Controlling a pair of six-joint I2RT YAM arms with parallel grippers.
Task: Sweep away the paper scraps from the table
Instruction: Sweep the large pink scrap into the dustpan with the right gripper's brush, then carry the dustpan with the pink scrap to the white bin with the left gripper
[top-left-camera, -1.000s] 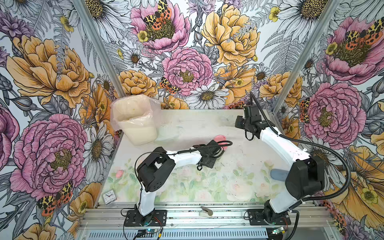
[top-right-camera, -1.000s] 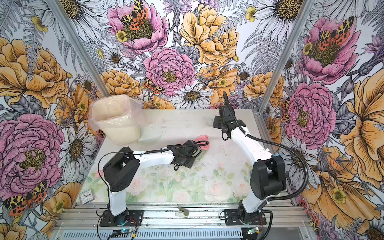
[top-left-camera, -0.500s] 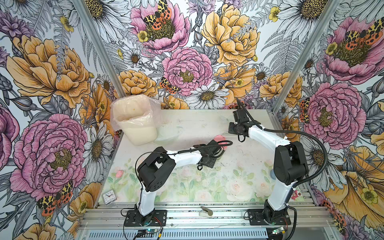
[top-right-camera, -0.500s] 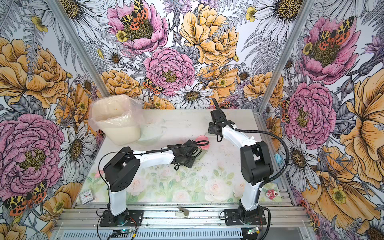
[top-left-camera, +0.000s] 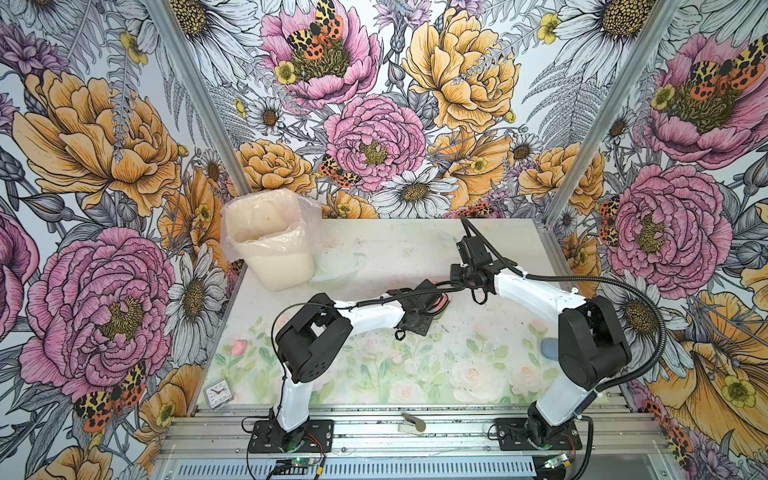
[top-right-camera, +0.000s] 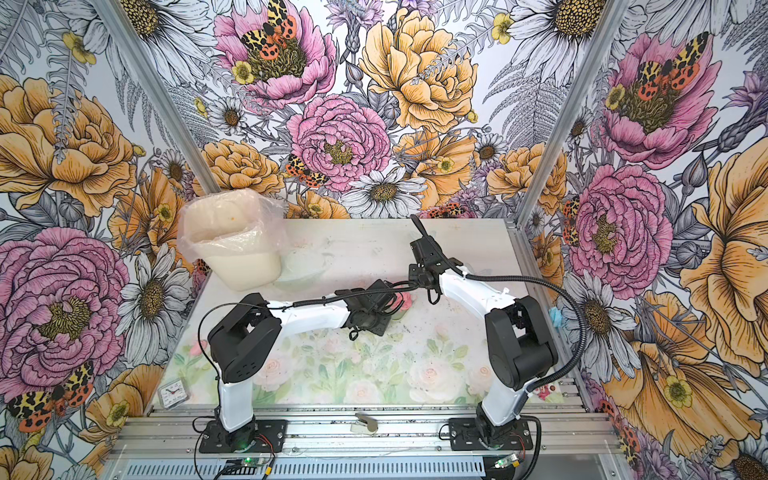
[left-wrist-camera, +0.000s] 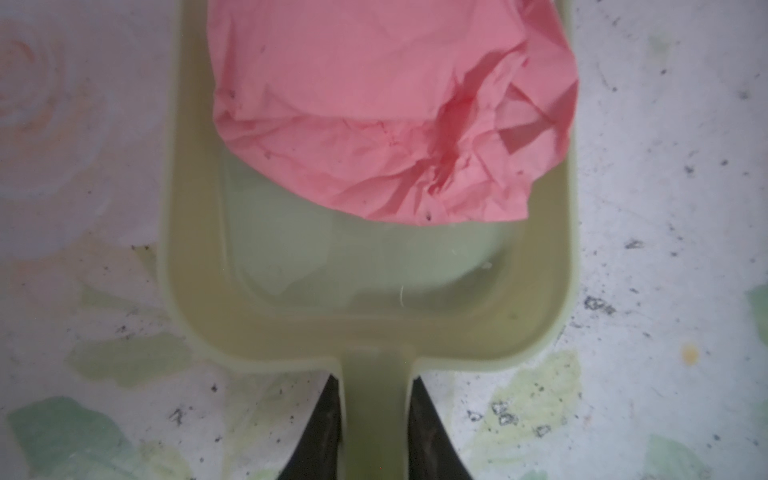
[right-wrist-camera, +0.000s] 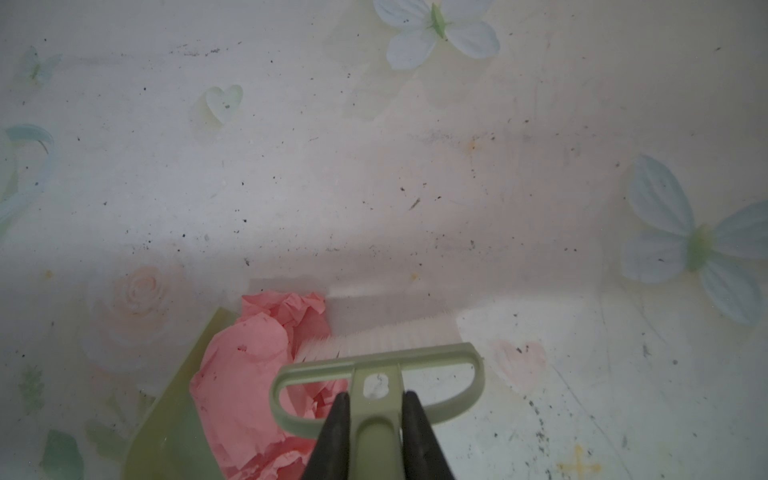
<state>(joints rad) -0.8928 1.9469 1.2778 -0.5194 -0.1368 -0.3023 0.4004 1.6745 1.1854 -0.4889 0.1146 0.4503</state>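
A: What stands around the bin?
B: Behind and beside it rise walls printed with big pink and orange flowers and moths. Metal posts mark the corners.
A: And the light?
B: Even and soft.

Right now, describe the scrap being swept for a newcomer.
From the lined bin at far left, go right to the middle of the table. The crumpled pink wad lies in the pale green dustpan, creased and vivid unlike the flat printed roses.
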